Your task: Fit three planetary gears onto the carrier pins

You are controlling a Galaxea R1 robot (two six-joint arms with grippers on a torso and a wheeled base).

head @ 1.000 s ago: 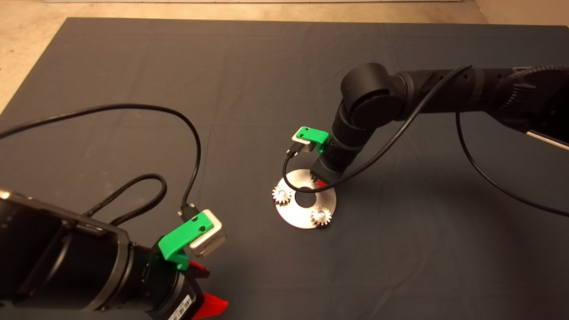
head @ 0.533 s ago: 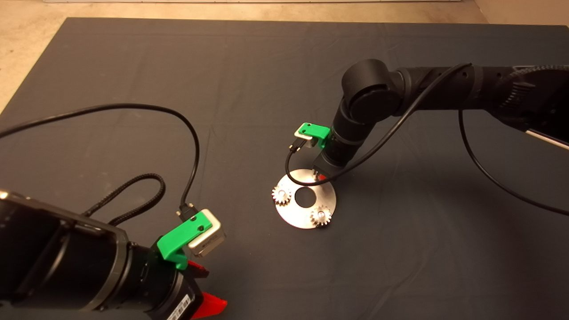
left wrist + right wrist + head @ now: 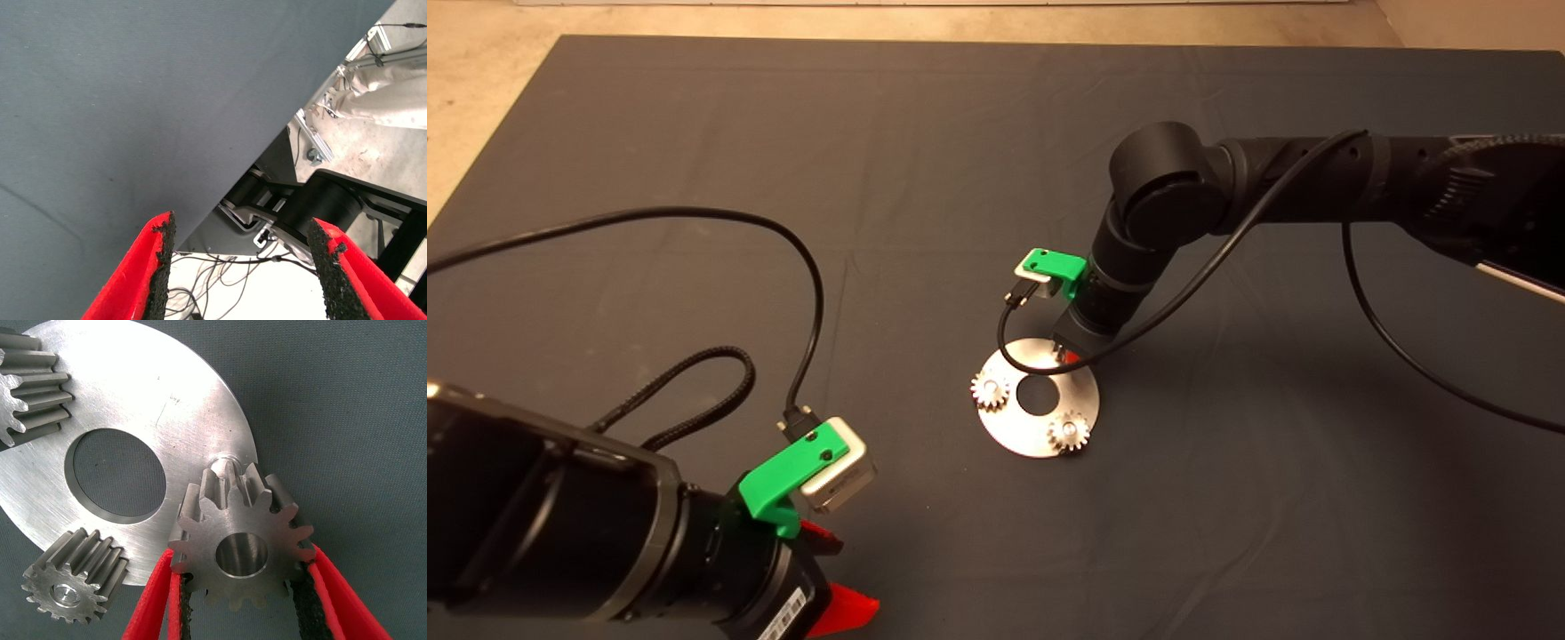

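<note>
A shiny round disc [image 3: 1024, 434] with a central hole lies mid-mat. Two planetary gears sit on its pins, one at the left [image 3: 991, 389] and one at the front [image 3: 1069, 433]. My right gripper [image 3: 1069, 354] stands over the disc's far right rim, shut on the third gear [image 3: 240, 543]. It holds that gear just above the free pin [image 3: 225, 463], whose tip shows beside the gear's rim. The disc [image 3: 160, 393] and the two seated gears [image 3: 73, 585] [image 3: 30, 387] also show in the right wrist view. My left gripper [image 3: 240, 267] is open and empty at the mat's near left edge.
The right arm [image 3: 1316, 191] reaches in from the right, its black cable [image 3: 1192, 284] looping over the disc's far edge. The left arm's cables [image 3: 694, 267] lie on the mat at the left. Floor and a metal frame [image 3: 320, 143] show past the mat's edge.
My right gripper has shifted a little away from the disc's centre toward its far right rim, with the gear in it. The left arm has barely moved.
</note>
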